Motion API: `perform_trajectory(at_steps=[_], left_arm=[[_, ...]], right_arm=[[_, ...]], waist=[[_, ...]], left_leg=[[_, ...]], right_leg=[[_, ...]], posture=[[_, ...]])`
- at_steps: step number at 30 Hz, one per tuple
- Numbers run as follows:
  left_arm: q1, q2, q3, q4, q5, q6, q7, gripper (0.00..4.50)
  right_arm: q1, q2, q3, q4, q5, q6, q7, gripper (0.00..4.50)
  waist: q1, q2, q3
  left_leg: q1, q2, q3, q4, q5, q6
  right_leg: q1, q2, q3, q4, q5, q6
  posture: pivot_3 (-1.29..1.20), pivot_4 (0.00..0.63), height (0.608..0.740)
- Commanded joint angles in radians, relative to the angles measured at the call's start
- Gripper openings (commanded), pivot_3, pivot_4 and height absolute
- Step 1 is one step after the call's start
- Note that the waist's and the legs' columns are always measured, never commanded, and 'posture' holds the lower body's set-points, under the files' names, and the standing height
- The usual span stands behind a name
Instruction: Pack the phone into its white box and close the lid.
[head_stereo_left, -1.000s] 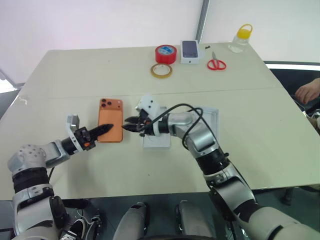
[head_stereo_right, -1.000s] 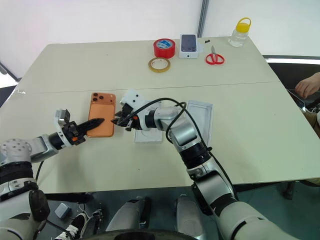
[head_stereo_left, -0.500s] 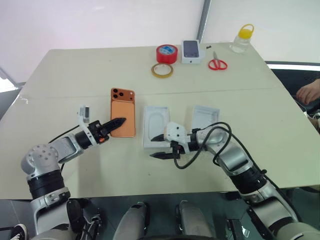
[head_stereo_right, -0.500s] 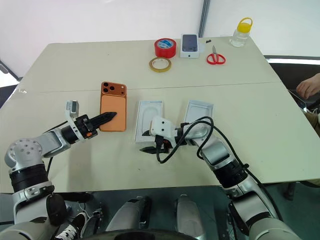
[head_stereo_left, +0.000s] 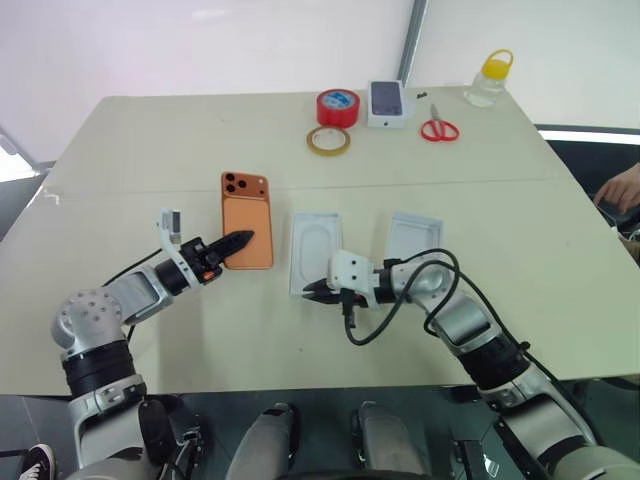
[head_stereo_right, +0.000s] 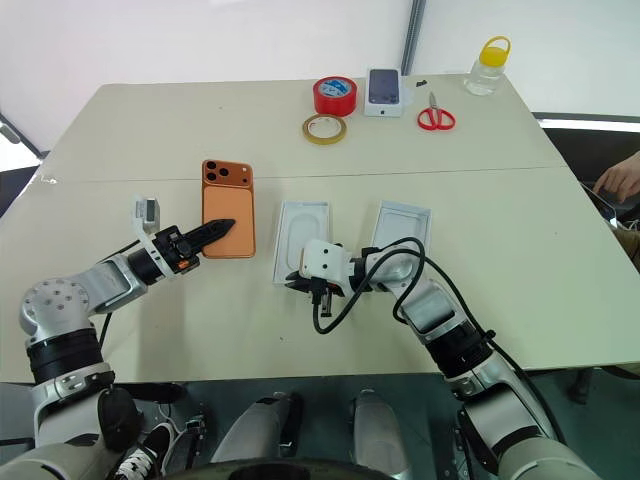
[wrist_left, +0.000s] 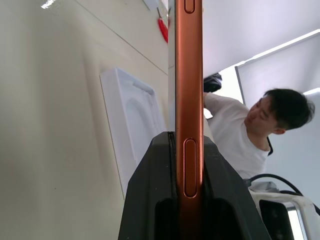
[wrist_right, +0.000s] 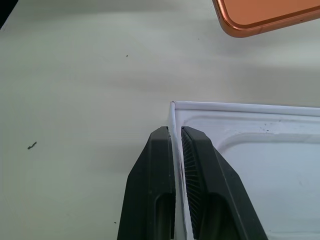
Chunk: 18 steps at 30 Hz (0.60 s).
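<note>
Left gripper: pinches the phone by its long edge, left of centre; a thin hold, it could twist.
Right gripper: pressed onto the white box wall, centre; may crease.
Lid: on the bench, right of centre.

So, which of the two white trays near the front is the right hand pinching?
The white tray with the rounded oblong recess, beside the orange phone; the right hand pinches its near wall.
</note>
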Motion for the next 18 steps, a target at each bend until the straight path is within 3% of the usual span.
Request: perform_trajectory(at_steps=[1, 14, 15, 18], left_arm=[[-0.023, 0.01, 0.006, -0.029, -0.054, -0.005, 0.0, 0.0], [-0.013, 0.017, -0.013, -0.035, -0.063, -0.018, 0.012, 0.0], [-0.015, 0.017, -0.012, -0.032, -0.062, -0.02, 0.013, 0.0], [-0.028, 0.016, -0.007, -0.027, -0.071, -0.016, 0.022, 0.0]], right_arm=[[-0.001, 0.004, -0.016, -0.002, 0.005, -0.024, -0.006, 0.43], [-0.002, -0.002, -0.004, 0.047, -0.014, -0.065, 0.005, 0.43], [0.004, -0.005, 0.002, 0.046, -0.023, -0.067, 0.006, 0.2], [0.012, 0.001, 0.0, 0.033, -0.023, -0.064, -0.001, 0.2]], waist=[[0.001, 0.0, 0.0], [0.001, 0.0, 0.0], [0.001, 0.0, 0.0], [0.001, 0.0, 0.0]], left_leg=[[0.0, 0.0, 0.0, 0.0, 0.0, 0.0], [0.0, 0.0, 0.0, 0.0, 0.001, -0.001], [0.0, 0.0, 0.0, 0.0, 0.001, -0.001], [0.0, 0.0, 0.0, 0.0, 0.001, -0.001]], right_leg=[[0.0, 0.0, 0.0, 0.0, 0.0, 0.0], [0.0, 0.0, 0.0, 0.0, 0.0, 0.0], [0.0, 0.0, 0.0, 0.0, 0.0, 0.0], [0.0, 0.0, 0.0, 0.0, 0.0, 0.0]], posture=[[0.0, 0.15, 0.74], [0.0, 0.15, 0.74], [0.0, 0.15, 0.74], [0.0, 0.15, 0.74]])
